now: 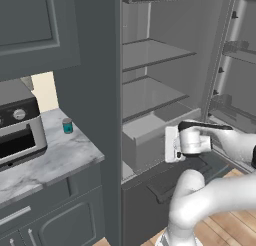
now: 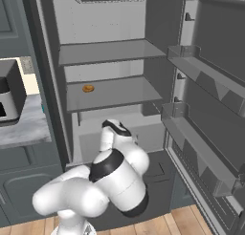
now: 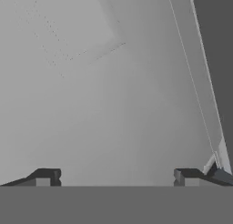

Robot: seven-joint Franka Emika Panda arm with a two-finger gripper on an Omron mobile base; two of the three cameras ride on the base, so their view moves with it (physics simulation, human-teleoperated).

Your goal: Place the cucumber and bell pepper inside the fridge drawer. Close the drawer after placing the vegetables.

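Note:
The fridge drawer (image 1: pixel 142 150) is a wide grey bin under the lowest shelf, standing a little way out of the open fridge; it also appears behind my arm (image 2: pixel 86 143). My gripper (image 1: pixel 168 144) sits right at the drawer's flat front, near its middle. In the hand view the gripper (image 3: pixel 116 177) is open, its two dark tips spread wide and nothing between them, with the plain grey drawer face (image 3: pixel 100 104) very close ahead. The cucumber and the bell pepper are out of view.
A small orange item (image 2: pixel 88 88) lies on the middle shelf. The open fridge door with its racks (image 2: pixel 206 148) stands to the right. To the left, a marble counter (image 1: pixel 60 157) carries a teal cup (image 1: pixel 67 125) and a toaster oven (image 1: pixel 17 130).

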